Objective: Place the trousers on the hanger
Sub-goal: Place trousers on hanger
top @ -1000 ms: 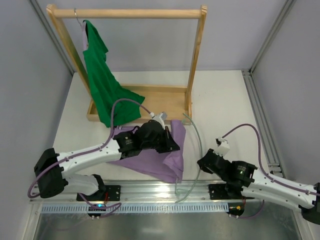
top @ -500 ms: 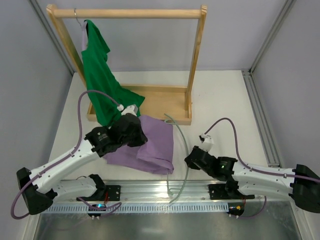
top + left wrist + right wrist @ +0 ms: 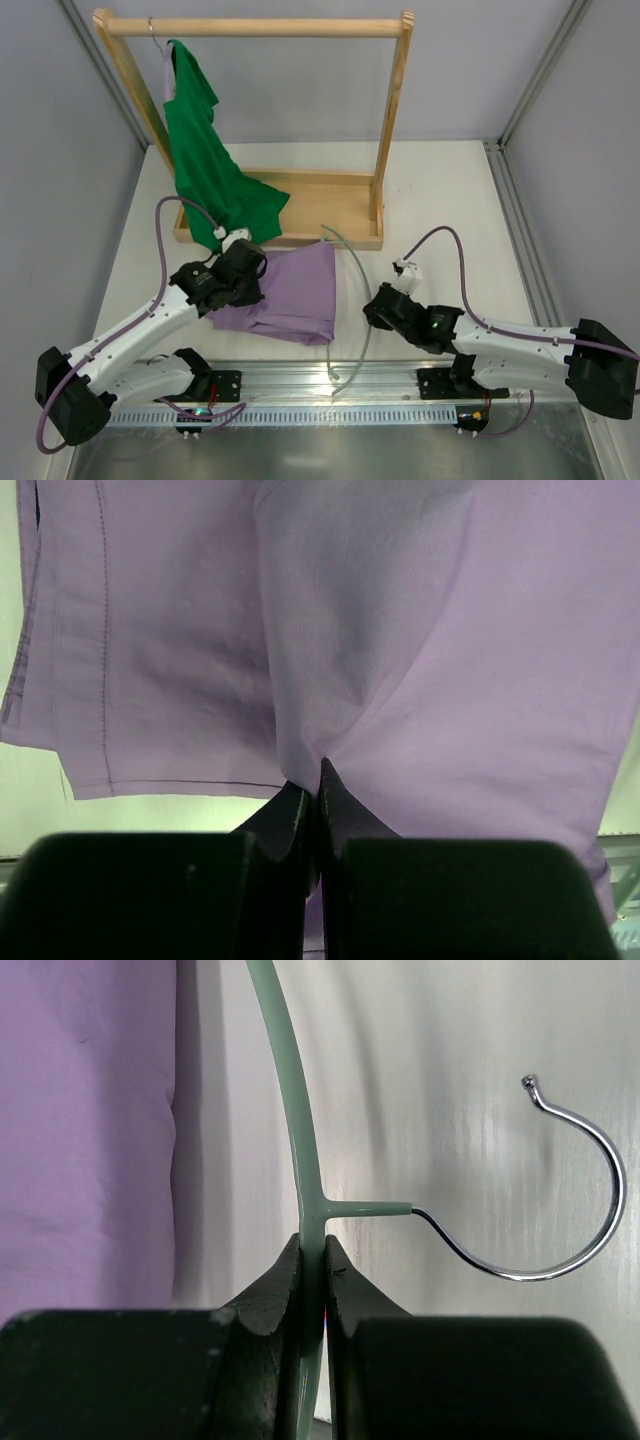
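Near the front edge of the table (image 3: 450,200), the left gripper (image 3: 318,780) pinches a thin fold of the trousers (image 3: 295,295) and the right gripper (image 3: 312,1250) clamps the neck of the hanger (image 3: 290,1110) just beside them; with such slight holds, the cloth could slip or the hanger twist.

Both trousers (image 3: 295,290) and hanger (image 3: 298,1140) farther left than before

The white table (image 3: 450,200) carried a wooden clothes rack (image 3: 320,200) standing on its far side, left of centre, the folded lilac trousers (image 3: 295,290) lying just near of the rack's base, and a metal rail (image 3: 300,385) along its near edge.
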### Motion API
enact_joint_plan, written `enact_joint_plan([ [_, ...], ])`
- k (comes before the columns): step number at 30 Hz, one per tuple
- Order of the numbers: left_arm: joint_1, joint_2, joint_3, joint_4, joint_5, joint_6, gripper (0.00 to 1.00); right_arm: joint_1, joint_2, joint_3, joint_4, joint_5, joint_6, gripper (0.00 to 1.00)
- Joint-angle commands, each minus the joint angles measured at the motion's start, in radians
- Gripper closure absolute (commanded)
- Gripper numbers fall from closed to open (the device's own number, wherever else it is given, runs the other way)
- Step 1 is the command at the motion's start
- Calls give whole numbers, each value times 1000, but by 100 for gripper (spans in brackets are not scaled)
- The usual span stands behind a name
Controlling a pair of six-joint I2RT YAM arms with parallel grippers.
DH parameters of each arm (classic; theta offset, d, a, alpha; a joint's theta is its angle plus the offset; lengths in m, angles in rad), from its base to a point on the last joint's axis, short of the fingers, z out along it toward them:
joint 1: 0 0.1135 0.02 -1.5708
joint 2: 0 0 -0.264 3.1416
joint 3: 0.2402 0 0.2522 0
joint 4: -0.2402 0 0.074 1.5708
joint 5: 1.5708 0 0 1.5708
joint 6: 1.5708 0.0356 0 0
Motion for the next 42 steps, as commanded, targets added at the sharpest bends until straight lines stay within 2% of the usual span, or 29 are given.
enact_joint_plan([
  [1, 25, 11, -16, -8, -99, 39, 100, -17, -91, -48, -50, 102, 56, 96],
  [6, 27, 86, -36, 63, -87, 16, 100, -15, -243, -94, -164, 153, 108, 96],
  [11, 13, 137, -64, 159, 37, -15, 100, -15, -427, -62, -480, 242, 215, 96],
  [12, 5, 132, -69, 175, 37, -31, 100, -15, -452, -51, -575, 265, 231, 96],
  [16, -36, 103, -72, 222, 63, -80, 100, -18, -527, 21, -763, 300, 292, 96],
  [20, -88, 98, -76, 294, 92, -113, 100, -17, -510, 24, -706, 280, 242, 96],
  [22, -88, 112, -78, 285, 48, -105, 100, -17, -478, 21, -615, 267, 163, 96],
  [25, -59, 152, -52, 222, -30, -53, 100, -18, -452, 1, -499, 234, 98, 96],
  [29, -15, 140, -23, 199, -53, 10, 100, -18, -424, -54, -332, 222, 33, 96],
  [33, -10, 109, -6, 270, 66, 54, 100, -18, -372, -92, -174, 201, -5, 96],
  [40, -9, 23, 4, 328, 123, 54, 100, -18, -266, -105, -50, 193, -42, 96],
  [42, -4, 5, -9, 369, 196, 51, 100, -17, -233, -92, -34, 204, -65, 96],
])
